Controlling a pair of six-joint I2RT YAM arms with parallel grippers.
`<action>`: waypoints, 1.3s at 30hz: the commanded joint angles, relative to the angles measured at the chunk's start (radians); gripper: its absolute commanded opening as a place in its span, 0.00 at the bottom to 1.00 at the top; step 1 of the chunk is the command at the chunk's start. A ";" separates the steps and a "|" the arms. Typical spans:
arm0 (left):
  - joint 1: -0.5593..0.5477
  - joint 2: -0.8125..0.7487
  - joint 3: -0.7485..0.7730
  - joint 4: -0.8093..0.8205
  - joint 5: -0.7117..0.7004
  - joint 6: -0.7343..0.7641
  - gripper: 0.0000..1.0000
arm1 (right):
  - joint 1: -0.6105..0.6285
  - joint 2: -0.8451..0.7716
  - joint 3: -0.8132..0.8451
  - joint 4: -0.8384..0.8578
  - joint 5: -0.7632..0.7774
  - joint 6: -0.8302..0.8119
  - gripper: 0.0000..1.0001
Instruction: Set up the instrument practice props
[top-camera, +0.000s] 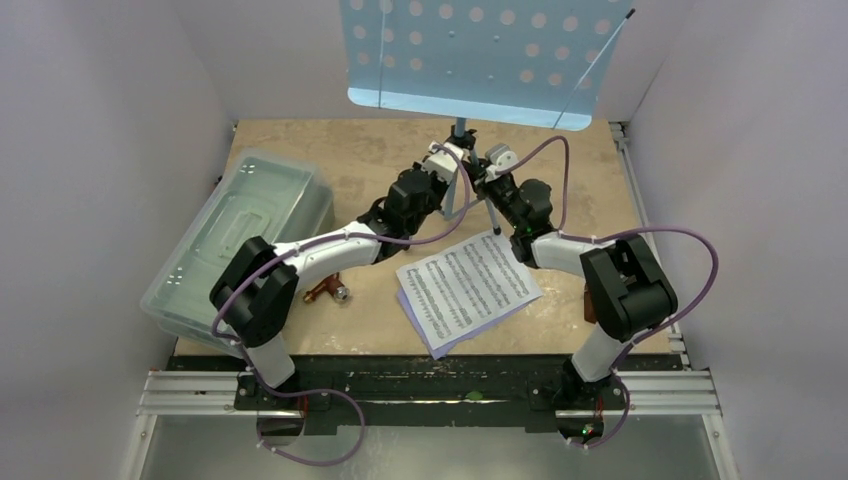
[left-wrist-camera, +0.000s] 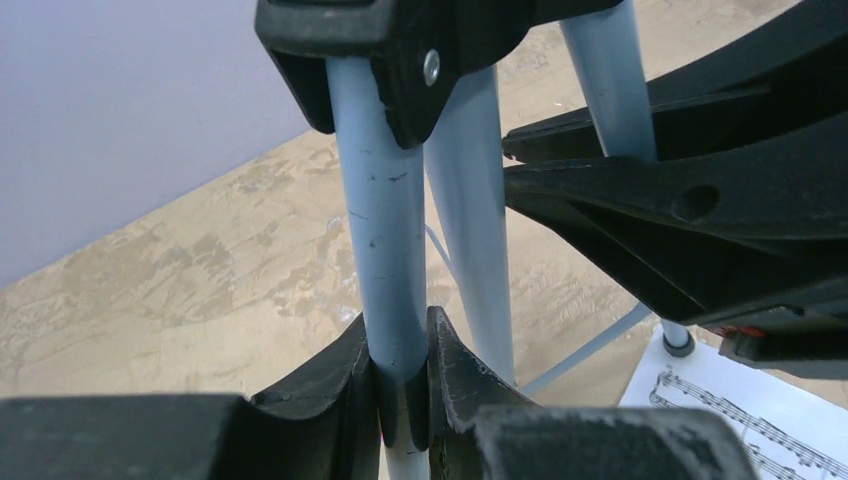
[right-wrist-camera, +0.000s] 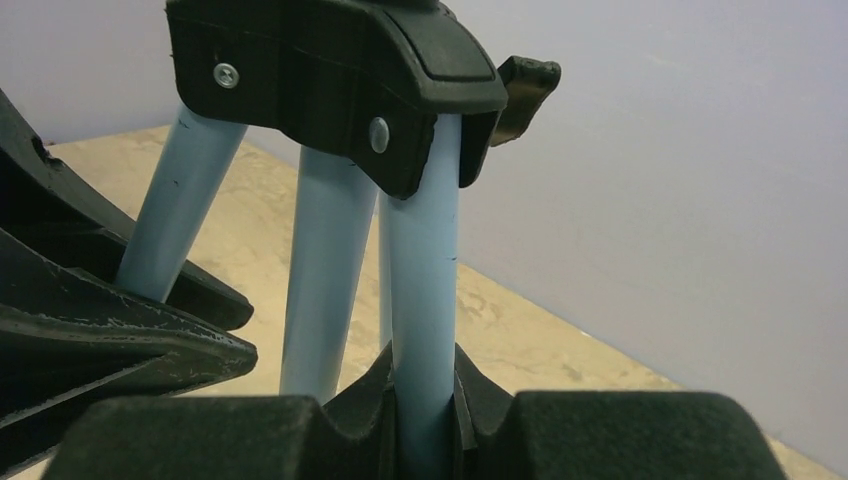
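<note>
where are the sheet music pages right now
In the top view, the sheet music pages lie flat on the table, near centre and slightly right, just nearer than the legs of the music stand and beside the right arm.

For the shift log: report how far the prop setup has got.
Done: the music stand is upright at the far side of the table, with no pages on its desk. In hand: the left gripper and right gripper each clamp one of its legs, probably spreading or steadying them. Left: the sheet-music pages lie flat on the table, and a copper-coloured pipe fitting lies beside the left arm, not yet placed.
</note>
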 joint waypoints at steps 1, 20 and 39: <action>0.029 -0.118 -0.082 0.021 0.041 0.067 0.00 | -0.035 0.007 0.076 0.014 0.085 -0.078 0.00; 0.027 -0.085 -0.137 0.071 0.094 -0.042 0.00 | 0.021 -0.012 0.257 -0.084 0.084 -0.132 0.00; 0.028 -0.062 -0.138 0.076 0.085 -0.063 0.00 | 0.103 -0.047 0.334 -0.043 0.218 -0.188 0.00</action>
